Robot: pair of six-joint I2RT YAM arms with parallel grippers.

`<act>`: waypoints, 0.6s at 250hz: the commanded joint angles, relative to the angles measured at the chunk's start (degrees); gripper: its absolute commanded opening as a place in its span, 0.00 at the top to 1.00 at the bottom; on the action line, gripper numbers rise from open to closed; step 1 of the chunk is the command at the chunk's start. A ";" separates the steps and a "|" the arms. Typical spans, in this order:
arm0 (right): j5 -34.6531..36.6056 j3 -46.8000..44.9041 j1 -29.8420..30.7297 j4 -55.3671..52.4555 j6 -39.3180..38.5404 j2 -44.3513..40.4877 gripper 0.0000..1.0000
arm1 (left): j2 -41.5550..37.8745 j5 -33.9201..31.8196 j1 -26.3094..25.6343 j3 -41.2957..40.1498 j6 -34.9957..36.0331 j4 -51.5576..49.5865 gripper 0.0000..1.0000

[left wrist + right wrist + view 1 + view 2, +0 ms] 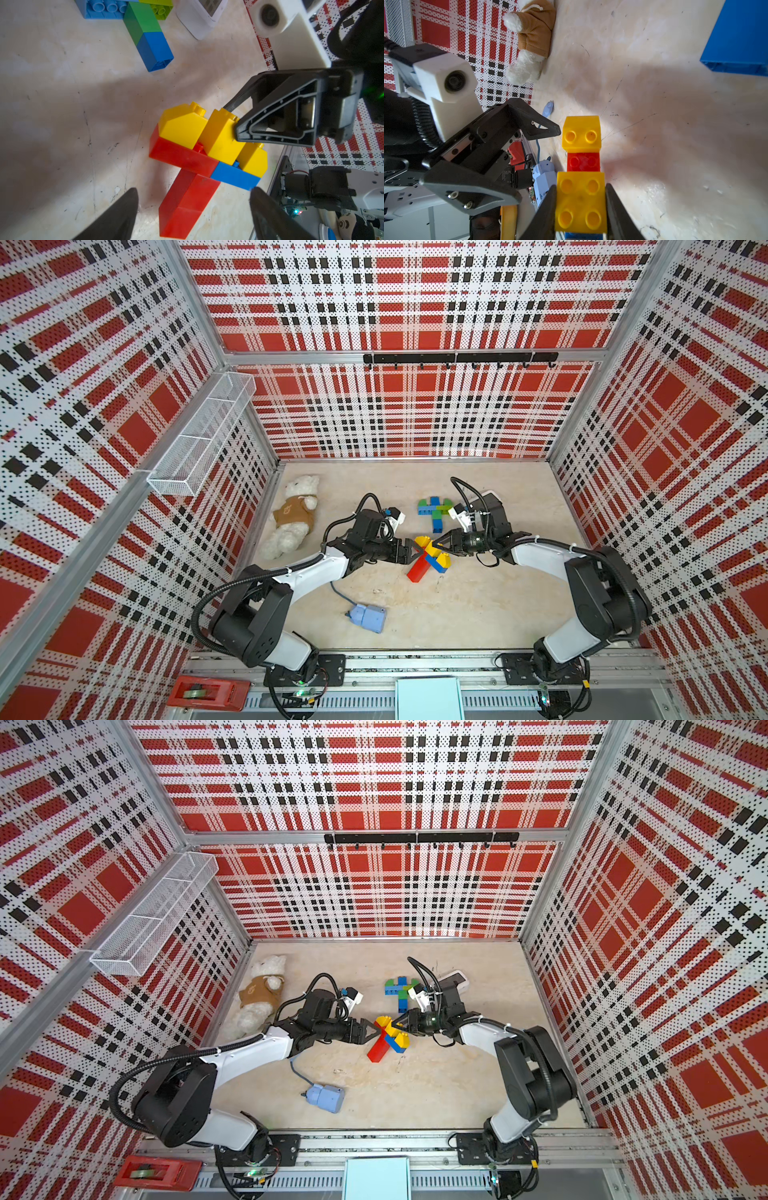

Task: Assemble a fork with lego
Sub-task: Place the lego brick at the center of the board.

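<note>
Tabletop (478, 614): beige, scuffed, enclosed by plaid walls. Both arms reach in from the near edge and meet at mid-table.

Teddy bear (295, 514): lies at the far left, beside the wall, in a brown top.

Left gripper (193, 188): released. Its fingers stand wide apart on either side of the red stem and touch nothing. In both top views it sits just left of the bricks (419, 552).

Right gripper (581, 204): clenched on the middle yellow brick (580, 199), one finger flat against each side. It comes in from the right (437, 543).

Red-yellow-blue lego piece (428, 558): centre of the tabletop, between the two grippers. A red stem of two bricks (182, 205) points toward the near-left. A red and blue crossbar (234, 176) carries three yellow bricks as prongs. Whether the whole piece rests on the tabletop I cannot tell.

Green-blue lego piece (434, 510): lies flat, farther back, apart from the first and just left of the right arm's wrist.

Pale-blue box (368, 618): near side, left of centre, cord running toward the left arm.

White device (455, 978): far right, partly hidden behind the right arm.
</note>
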 commanded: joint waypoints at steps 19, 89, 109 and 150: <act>-5.44 3.36 -0.22 9.64 3.39 6.39 0.65 | 0.79 -2.98 -0.73 -0.62 1.05 -0.51 0.13; -4.07 7.07 -0.22 11.65 3.84 12.59 0.30 | 4.50 -5.54 0.06 -1.92 0.96 -0.66 0.11; -2.25 8.13 -0.22 10.41 2.95 12.94 0.23 | 5.60 -5.16 -0.65 -1.56 0.96 -0.65 0.12; 7.03 9.34 -0.23 0.58 -3.19 9.03 0.13 | 5.90 -5.42 -2.39 -1.81 0.41 -0.76 0.12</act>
